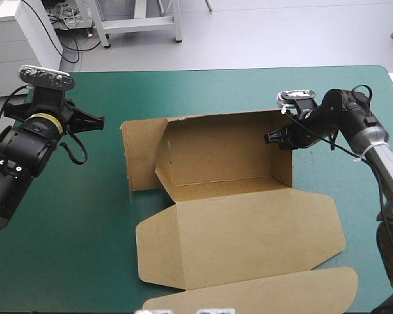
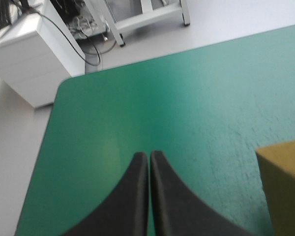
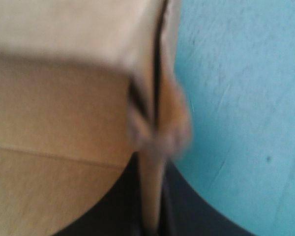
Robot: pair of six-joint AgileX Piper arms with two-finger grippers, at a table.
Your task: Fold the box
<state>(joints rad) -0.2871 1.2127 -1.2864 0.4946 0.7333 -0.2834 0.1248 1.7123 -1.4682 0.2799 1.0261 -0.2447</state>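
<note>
The brown box [image 1: 223, 163] stands in the middle of the table with its back and side walls raised. Its lid [image 1: 249, 232] lies flat toward the near edge. My right gripper [image 1: 273, 137] is at the box's right wall, shut on the board; in the right wrist view the wall [image 3: 150, 98] runs up between the black fingers [image 3: 108, 211]. My left gripper [image 1: 99, 121] hovers shut to the left of the box, holding nothing. In the left wrist view its fingers meet [image 2: 149, 156] over bare cover, with a box corner [image 2: 285, 191] off to one side.
A side flap [image 1: 141, 154] of the box stands out at its left end. The teal-green cover [image 1: 85, 216] lies bare between the box and the table's left edge. A white drawer cabinet [image 2: 34, 59] stands beyond the far left corner.
</note>
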